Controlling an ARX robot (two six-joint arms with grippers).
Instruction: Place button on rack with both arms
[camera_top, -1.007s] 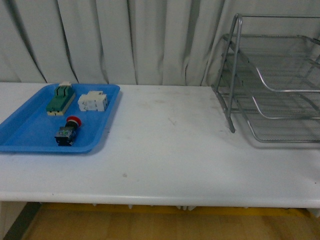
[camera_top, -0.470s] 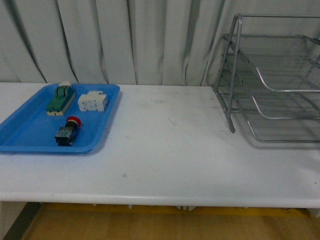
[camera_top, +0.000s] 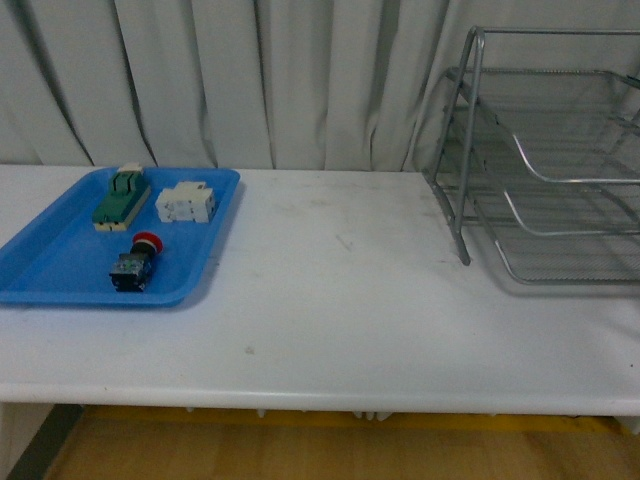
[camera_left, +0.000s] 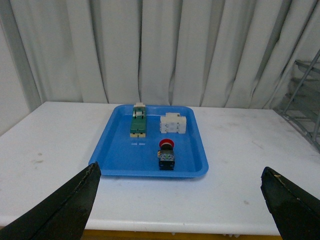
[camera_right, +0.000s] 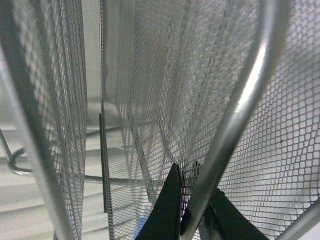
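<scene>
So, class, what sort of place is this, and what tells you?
Probably a robotics test bench: a plain white table against a grey curtain, a blue tray holding a red push-button, and a wire-mesh letter rack.

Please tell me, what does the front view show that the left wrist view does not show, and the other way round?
Only the front view shows most of the rack, with its three wire tiers, standing on the table at the right; the left wrist view catches just its edge. Only the left wrist view shows the left gripper, its two dark fingers spread wide and gripping nothing. Both show the blue tray holding the button, the green-and-cream block and the white block, with the curtain behind.
</scene>
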